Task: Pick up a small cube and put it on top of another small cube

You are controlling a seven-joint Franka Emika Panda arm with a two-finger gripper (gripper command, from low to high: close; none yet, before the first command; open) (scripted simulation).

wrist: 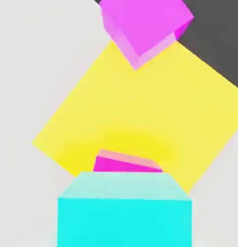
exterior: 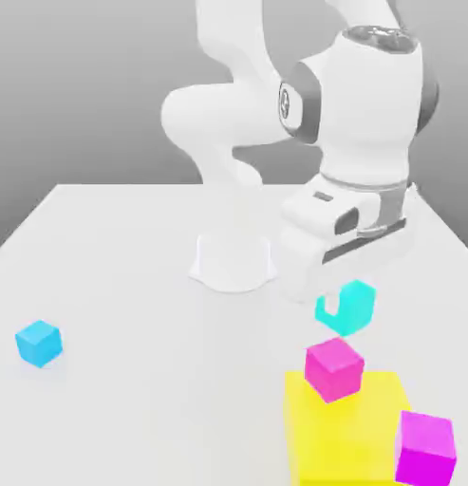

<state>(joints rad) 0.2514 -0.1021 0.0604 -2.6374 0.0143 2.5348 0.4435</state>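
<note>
gripping the turquoise cube (exterior: 346, 308) in a clenched gripper (exterior: 344, 296), lifted off the table (exterior: 123, 285), just above and behind a magenta cube (exterior: 334, 367) sitting on the yellow block (exterior: 346, 441). second magenta cube (exterior: 426, 449) at the block's near right corner. sky-blue cube (exterior: 38, 343) well apart, far left.
</note>
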